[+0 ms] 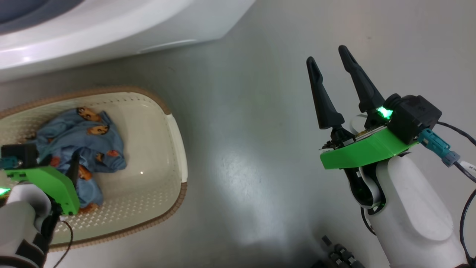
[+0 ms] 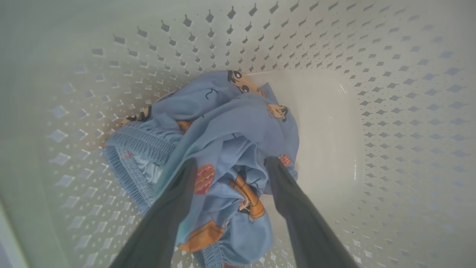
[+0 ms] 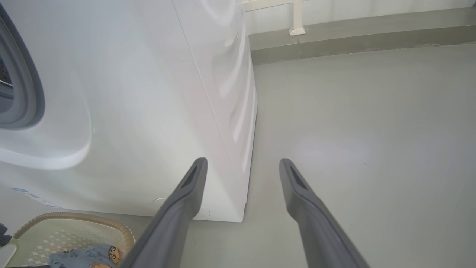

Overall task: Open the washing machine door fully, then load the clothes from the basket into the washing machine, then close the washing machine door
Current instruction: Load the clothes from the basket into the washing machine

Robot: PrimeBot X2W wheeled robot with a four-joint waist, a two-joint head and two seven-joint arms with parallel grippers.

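Basket (image 1: 174,134), one, stands on the floor (image 1: 260,130) beside the washer (image 1: 111,26) and holds one blue clothes bundle (image 1: 80,134). Left gripper (image 2: 231,162) is inside the basket, jaws spread astride the bundle. Right gripper (image 1: 326,55) is spread wide, empty, over the floor.

A smooth grey floor (image 1: 241,156) with a pale sheen is seen underneath. The washing machine (image 1: 111,29) is stood directly on it, and the basket (image 1: 174,126) is set on it nearby, with a strip of bare floor left between them.
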